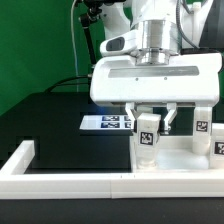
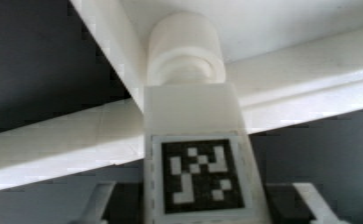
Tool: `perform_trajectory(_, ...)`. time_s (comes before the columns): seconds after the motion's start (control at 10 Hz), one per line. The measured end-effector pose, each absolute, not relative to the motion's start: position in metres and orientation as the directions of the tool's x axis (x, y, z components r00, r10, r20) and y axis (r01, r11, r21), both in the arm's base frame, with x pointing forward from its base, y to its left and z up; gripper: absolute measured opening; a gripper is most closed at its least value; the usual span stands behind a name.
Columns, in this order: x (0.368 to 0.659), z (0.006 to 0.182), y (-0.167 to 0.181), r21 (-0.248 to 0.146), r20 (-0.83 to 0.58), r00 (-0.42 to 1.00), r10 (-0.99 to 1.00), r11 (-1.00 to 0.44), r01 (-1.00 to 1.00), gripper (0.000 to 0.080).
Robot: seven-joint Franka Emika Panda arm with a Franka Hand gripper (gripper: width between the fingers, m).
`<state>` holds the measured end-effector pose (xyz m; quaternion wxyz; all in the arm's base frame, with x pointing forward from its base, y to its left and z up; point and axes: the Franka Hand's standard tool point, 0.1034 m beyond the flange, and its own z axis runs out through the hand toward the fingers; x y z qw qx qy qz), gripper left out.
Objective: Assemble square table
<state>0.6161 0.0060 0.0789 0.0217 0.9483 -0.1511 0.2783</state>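
Observation:
My gripper (image 1: pixel 150 124) hangs right of the middle of the exterior view, shut on a short white leg block (image 1: pixel 148 137) that carries a black-and-white tag. The leg stands upright, its lower end at the near left part of the white square slab (image 1: pixel 178 160). In the wrist view both fingers (image 2: pixel 112 203) press the tagged leg (image 2: pixel 190 105) from either side of my gripper (image 2: pixel 199 205), and its rounded far end points down at white plastic (image 2: pixel 71 150). I cannot tell whether the leg touches the slab. Two more tagged leg blocks (image 1: pixel 203 126) (image 1: pixel 219 147) stand at the exterior view's right.
The long low white border wall (image 1: pixel 60 181) runs along the front of the black table and turns back at the exterior view's left (image 1: pixel 18 158). The marker board (image 1: pixel 105 123) lies flat behind my gripper. A green backdrop closes the rear.

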Motion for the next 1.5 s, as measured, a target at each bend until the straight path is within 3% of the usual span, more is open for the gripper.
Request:
perform_trajectory(0.4, 0.6165, 0.0785, 0.0056, -0.04, 0.544, 0.794, -0.27, -0.954, -0.297, 0.0291)
perform_trajectory(0.5, 0.6165, 0.0785, 0.0057, -0.04, 0.544, 0.794, -0.27, -0.954, -0.297, 0.047)
perform_trajectory(0.6, 0.6165, 0.0785, 0.0056, -0.04, 0.544, 0.794, -0.27, -0.954, -0.297, 0.0586)
perform_trajectory(0.7, 0.6165, 0.0785, 0.0056, -0.04, 0.544, 0.794, -0.27, -0.954, -0.297, 0.0586)
perform_trajectory(0.8, 0.6165, 0.0785, 0.0056, -0.04, 0.544, 0.794, -0.27, -0.954, -0.297, 0.0638)
perform_trajectory(1.3, 0.6165, 0.0784, 0.0056, -0.04, 0.544, 0.794, -0.27, -0.954, -0.297, 0.0649)
perform_trajectory(1.5, 0.6165, 0.0778, 0.0103, -0.057, 0.475, 0.829, -0.294, -0.951, -0.305, 0.0649)
